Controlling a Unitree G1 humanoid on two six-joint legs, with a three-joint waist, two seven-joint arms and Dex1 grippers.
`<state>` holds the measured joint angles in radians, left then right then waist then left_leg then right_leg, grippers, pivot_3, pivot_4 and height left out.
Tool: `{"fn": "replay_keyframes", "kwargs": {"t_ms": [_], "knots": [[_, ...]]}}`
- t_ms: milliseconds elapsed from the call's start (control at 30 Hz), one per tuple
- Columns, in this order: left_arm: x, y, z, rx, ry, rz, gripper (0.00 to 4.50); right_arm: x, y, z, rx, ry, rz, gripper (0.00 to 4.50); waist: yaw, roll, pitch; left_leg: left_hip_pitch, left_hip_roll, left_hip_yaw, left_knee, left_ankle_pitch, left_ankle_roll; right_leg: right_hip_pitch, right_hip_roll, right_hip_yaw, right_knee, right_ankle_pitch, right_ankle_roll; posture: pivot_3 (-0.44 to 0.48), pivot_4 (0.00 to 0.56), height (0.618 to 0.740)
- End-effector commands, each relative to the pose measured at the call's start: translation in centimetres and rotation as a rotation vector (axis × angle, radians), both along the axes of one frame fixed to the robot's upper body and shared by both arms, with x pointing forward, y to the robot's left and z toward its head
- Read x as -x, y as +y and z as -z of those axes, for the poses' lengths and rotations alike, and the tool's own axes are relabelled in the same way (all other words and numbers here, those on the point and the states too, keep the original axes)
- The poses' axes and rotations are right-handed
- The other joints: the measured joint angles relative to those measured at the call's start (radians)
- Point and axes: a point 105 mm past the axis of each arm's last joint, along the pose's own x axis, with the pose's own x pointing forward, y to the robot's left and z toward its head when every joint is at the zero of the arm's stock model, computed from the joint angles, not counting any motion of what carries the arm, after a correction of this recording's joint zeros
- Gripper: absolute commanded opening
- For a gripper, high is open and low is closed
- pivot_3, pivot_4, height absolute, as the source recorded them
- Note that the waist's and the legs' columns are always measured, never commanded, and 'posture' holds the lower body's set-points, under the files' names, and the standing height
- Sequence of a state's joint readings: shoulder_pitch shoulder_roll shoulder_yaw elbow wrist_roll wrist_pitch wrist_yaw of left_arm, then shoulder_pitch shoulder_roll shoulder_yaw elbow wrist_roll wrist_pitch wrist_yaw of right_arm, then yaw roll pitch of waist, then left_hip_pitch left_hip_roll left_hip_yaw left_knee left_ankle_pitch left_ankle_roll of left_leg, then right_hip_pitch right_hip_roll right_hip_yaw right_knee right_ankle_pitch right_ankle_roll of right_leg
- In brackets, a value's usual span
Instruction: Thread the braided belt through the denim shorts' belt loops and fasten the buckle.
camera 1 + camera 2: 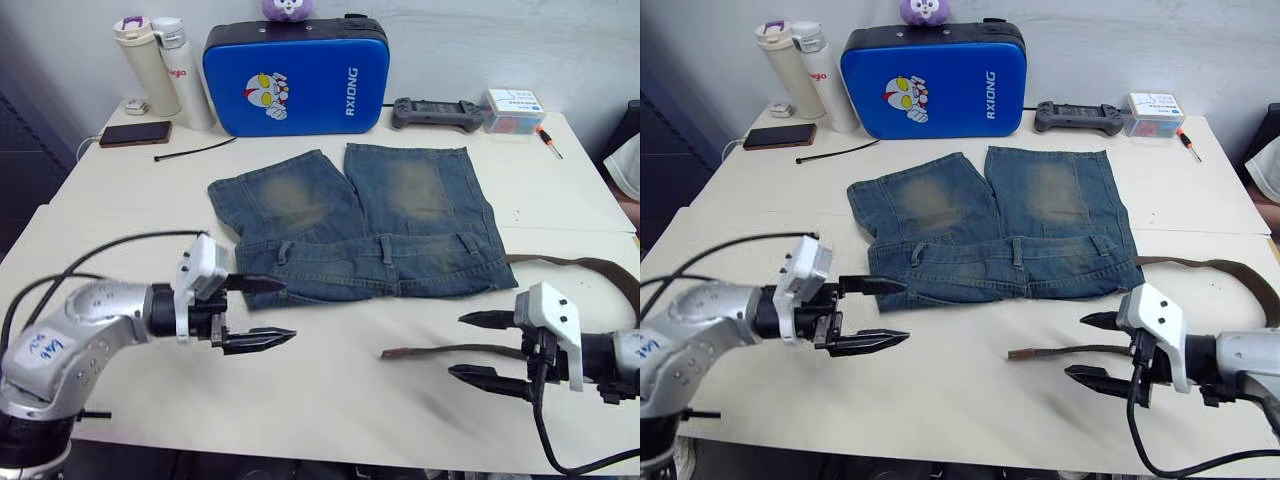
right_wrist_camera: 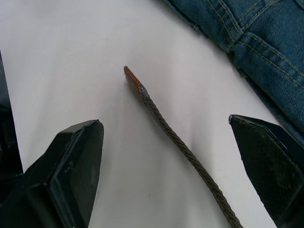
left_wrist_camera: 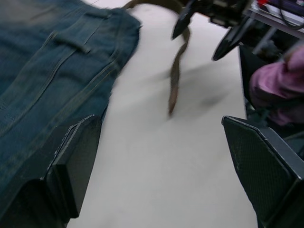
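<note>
In the head views, the blue, faded knee-length denim shorts (image 1: 360, 225) are seen spread flat on the pale table (image 1: 300, 400), waistband toward the robot, with narrow blue denim belt loops (image 1: 386, 250) sewn along it. The long dark-brown braided belt (image 1: 450, 351) is laid to the right of the shorts, its tapered tip resting on bare table near the waistband; no loop is threaded yet. The left gripper (image 1: 262, 312) is held with fingers apart at the waistband's left corner. The right gripper (image 1: 480, 349) is spread wide around the belt's tip end, nothing clamped.

In the left wrist view, the shorts are shown beside one open finger, the belt beyond.

In the right wrist view, the belt's stiffer leather tip (image 2: 134, 81) lies between the parted fingers. The belt is judged light, limp and slightly grippy; it is best taken just behind the tip.

A blue padded case (image 1: 296, 78) stands closed at the back; its contents cannot be told.
</note>
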<state>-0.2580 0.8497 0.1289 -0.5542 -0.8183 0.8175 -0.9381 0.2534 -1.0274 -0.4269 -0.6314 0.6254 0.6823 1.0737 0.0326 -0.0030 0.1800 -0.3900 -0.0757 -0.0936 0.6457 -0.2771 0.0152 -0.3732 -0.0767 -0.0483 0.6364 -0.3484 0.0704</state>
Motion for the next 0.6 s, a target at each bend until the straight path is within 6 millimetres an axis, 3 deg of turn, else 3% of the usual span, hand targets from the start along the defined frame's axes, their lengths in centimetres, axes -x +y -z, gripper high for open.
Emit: {"fn": "replay_keyframes", "kwargs": {"t_ms": [33, 200, 433, 533, 600], "knots": [[1.0, -1.0, -0.5, -0.02, 0.01, 0.104, 4.45, 0.2, -0.1, -0.3, 0.052, -0.025, 0.01, 4.5, -0.002, 0.0, 0.0, 0.0, 0.0, 0.0, 0.0, 0.0, 0.0, 0.0, 0.0, 0.0, 0.0, 0.0, 0.0, 0.0, 0.15, 0.74], [1.1, -1.4, -0.5, -0.068, -0.019, 0.149, 4.45, -1.2, -0.4, 1.0, 0.1, -0.041, 0.049, 4.5, -0.009, 0.0, 0.0, 0.001, 0.0, 0.001, 0.0, 0.0, -0.001, 0.0, 0.001, 0.001, 0.001, 0.0, 0.0, 0.0, 0.15, 0.74], [0.7, -1.6, 0.0, -0.037, -0.049, 0.077, 4.45, -4.4, 0.3, 3.9, 0.168, -0.024, -0.024, 4.5, -0.008, 0.0, 0.001, 0.001, 0.0, 0.002, 0.0, 0.001, -0.001, -0.001, 0.001, 0.002, 0.001, 0.0, 0.0, 0.0, 0.15, 0.74], [0.6, -1.7, 0.2, -0.004, -0.05, 0.038, 4.5, -5.5, 0.4, 5.0, 0.176, -0.012, -0.028, 3.66, -0.008, -0.001, 0.001, 0.0, 0.0, 0.002, 0.0, 0.001, -0.001, -0.001, 0.001, 0.002, 0.001, 0.0, 0.0, 0.0, 0.15, 0.74], [0.6, -1.7, 0.5, 0.006, -0.049, 0.018, 4.5, -5.6, 0.6, 5.3, 0.184, 0.013, -0.057, 2.66, -0.008, -0.001, 0.001, 0.0, 0.0, 0.002, 0.0, 0.001, -0.001, -0.002, 0.001, 0.002, 0.001, 0.0, 0.0, 0.0, 0.15, 0.74]]}}
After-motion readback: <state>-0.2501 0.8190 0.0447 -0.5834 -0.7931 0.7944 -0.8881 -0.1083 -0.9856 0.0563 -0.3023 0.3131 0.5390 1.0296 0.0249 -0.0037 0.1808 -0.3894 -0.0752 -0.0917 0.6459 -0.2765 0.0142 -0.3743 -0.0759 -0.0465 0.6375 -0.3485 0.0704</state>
